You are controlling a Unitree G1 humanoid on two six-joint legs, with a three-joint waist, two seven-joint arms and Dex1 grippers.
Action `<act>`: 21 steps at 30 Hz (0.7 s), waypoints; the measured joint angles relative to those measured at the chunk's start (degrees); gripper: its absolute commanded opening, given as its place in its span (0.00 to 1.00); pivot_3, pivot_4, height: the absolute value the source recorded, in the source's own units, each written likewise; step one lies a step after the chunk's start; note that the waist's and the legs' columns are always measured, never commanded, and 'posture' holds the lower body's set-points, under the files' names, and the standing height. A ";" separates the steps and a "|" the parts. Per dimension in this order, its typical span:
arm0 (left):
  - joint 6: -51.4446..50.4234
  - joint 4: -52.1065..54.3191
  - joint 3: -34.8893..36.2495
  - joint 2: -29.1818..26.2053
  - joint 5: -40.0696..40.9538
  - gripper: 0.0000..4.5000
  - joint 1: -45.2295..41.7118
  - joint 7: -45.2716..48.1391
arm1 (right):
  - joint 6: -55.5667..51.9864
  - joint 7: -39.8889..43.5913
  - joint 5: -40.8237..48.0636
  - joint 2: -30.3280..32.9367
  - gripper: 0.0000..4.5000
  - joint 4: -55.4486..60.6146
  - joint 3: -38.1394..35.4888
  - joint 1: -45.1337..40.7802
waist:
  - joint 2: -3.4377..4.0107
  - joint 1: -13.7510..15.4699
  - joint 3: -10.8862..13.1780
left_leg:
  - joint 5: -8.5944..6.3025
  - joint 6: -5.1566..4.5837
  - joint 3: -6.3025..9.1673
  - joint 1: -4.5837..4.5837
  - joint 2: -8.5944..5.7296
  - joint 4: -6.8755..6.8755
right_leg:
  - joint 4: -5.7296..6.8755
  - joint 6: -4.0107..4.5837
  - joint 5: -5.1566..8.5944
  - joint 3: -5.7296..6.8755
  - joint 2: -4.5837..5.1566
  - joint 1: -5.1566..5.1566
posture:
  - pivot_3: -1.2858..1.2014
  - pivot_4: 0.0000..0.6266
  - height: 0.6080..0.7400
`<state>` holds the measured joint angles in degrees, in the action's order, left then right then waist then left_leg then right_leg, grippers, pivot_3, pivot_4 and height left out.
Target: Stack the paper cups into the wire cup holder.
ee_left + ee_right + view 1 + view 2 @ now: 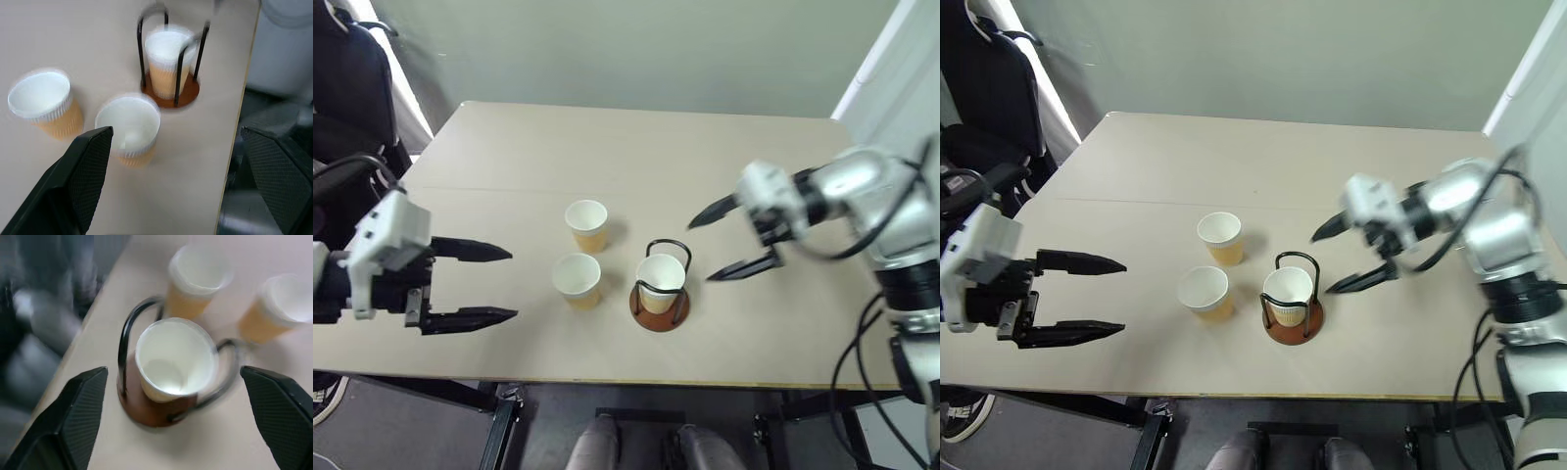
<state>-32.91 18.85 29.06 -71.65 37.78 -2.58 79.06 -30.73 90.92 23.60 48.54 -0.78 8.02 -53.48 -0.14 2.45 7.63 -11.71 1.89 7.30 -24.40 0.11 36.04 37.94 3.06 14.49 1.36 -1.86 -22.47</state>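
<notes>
**One cup in the holder, two on the worktop**

A pale worktop (pixel 509 166) is seen from above. Near its front edge the holder (pixel 660 294) is stood, its reddish-brown disc base flat on the surface and its black wire loops upright. One cup (pixel 661 281) is seated upright inside the loops, open end up, with nothing shown inside it.

Two more cups are stood upright on the bare worktop to the left of the holder. The near cup (pixel 578 280) is set just beside the holder without touching it; the far cup (pixel 586 225) is placed a little further back, close to the near one but apart from it.

The right gripper (pixel 717 245) is held above the worktop just to the right of the holder, pointing left toward it. Its jaws are spread wide and nothing is held between them; in the right wrist view the holder and its cup are framed between the two fingers, untouched.

The left gripper (pixel 499 284) is held over the left part of the worktop, pointing right toward the cups and well short of them. Its jaws are likewise spread wide and empty.

A dark chair (pixel 347 88) is seen beyond the far left corner.
</notes>
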 measured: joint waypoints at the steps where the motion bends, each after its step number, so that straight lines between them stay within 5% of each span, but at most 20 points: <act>1: 2.23 -0.06 -3.06 -0.23 -2.71 1.00 -0.92 -0.68 | -3.75 0.43 5.46 3.46 1.00 -0.51 -6.29 2.79 | -0.08 0.58 -0.05 | 0.01 0.32 0.01 -0.03 0.00 -0.02 | -0.07 -0.01 0.01 0.00 0.00 0.01 | 0.52 0.24 1.00; 5: 5.22 1.45 -11.22 -0.13 -6.23 1.00 -3.66 -1.82 | -12.03 0.69 14.94 12.44 1.00 -0.18 -23.43 19.95 | -0.37 1.25 -0.18 | -0.38 1.44 -0.05 0.02 -0.01 0.00 | -0.11 -0.11 0.11 -0.13 0.01 0.16 | 0.52 0.24 1.00; 10: 9.46 2.97 -19.78 0.08 -10.86 1.00 -10.42 -2.12 | -19.54 -7.39 24.26 10.48 1.00 12.53 -35.00 30.57 | -0.06 -0.89 -0.01 | -0.30 1.27 -0.36 0.37 0.07 -0.21 | 0.01 -0.18 0.22 -0.23 -0.08 0.52 | 0.52 0.24 1.00; 13: 11.32 2.64 -24.08 1.07 -12.80 1.00 -13.64 -1.66 | -20.36 -11.24 26.53 9.76 1.00 18.05 -36.17 34.53 | -0.07 -1.57 -0.01 | -0.06 0.13 -0.25 0.56 0.11 -0.15 | -0.01 -0.29 0.30 -0.24 -0.16 0.73 | 0.52 0.24 1.00; 21: 17.69 -3.42 -33.17 3.99 -22.28 1.00 -20.40 -1.72 | -19.93 -15.74 28.51 9.54 1.00 19.92 -36.86 36.83 | -0.03 -1.44 0.01 | 0.23 -0.55 -0.14 0.36 -0.28 -0.01 | -0.01 -0.93 0.35 -0.97 -0.16 0.61 | 0.52 0.24 1.00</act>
<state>-15.22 15.43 -4.10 -67.67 15.50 -22.98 77.34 -50.67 75.18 52.10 58.08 19.14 -28.84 -16.65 -0.17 1.00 7.64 -11.48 1.33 7.16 -24.03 -0.17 36.03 37.93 2.13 14.84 0.39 -2.03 -21.86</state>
